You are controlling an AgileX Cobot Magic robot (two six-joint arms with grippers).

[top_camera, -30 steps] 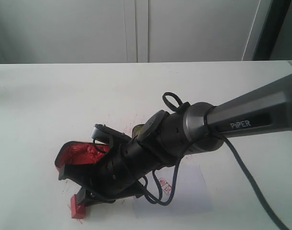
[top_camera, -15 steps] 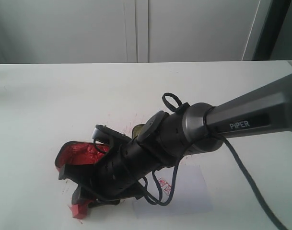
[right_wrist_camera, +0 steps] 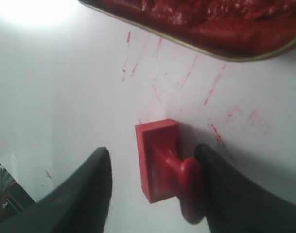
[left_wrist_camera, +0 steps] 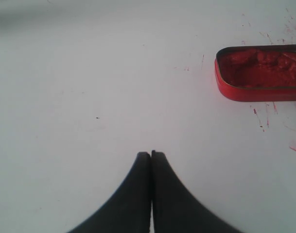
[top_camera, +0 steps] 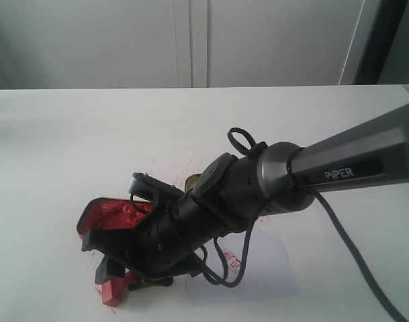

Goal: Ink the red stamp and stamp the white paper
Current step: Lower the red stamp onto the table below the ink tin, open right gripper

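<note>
Plastic, one red stamp (right_wrist_camera: 162,165), one white paper (top_camera: 268,268), one ink tin (left_wrist_camera: 259,73)

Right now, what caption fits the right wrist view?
Open right claw straddles the red stamp resting on the table near the red ink tin.

Bright diffuse light; table (right_wrist_camera: 50,73) blown out in right wrist view corner; soft shadow by red stamp (right_wrist_camera: 160,165)

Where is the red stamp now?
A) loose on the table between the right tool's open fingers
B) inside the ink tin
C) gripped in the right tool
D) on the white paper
A: the red stamp lies on the table, the right tool open either side.
</note>
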